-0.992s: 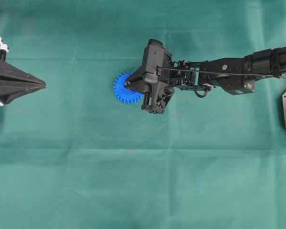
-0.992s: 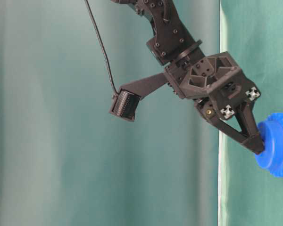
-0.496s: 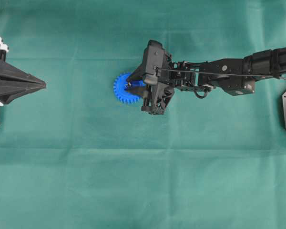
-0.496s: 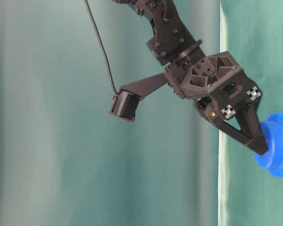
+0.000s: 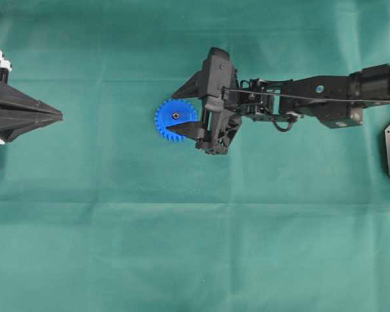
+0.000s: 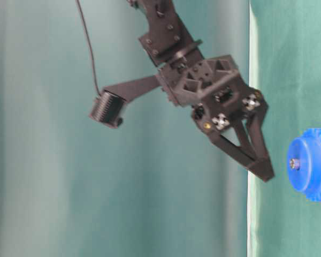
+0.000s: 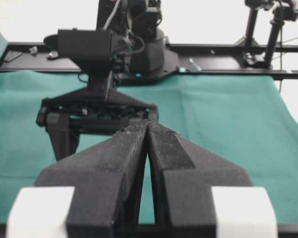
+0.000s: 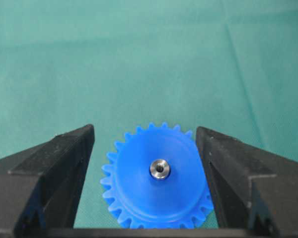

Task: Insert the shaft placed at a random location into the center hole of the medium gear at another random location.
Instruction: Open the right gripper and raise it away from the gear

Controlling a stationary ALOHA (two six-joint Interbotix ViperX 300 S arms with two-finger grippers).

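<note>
The shaft (image 8: 160, 168) stands seated in the medium gear (image 8: 156, 177).

medium gear (image 6: 313, 164) cut off by table-level view's right edge; its lower teeth (image 8: 159, 224) cropped in right wrist view; center hole visible

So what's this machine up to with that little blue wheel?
It is fitting a small metal shaft into the blue gear. The shaft now sits in the gear's center hole, and the gear lies flat on the green cloth. The right gripper hangs open above the gear, touching nothing. The left gripper is parked shut, well away at the side.
</note>
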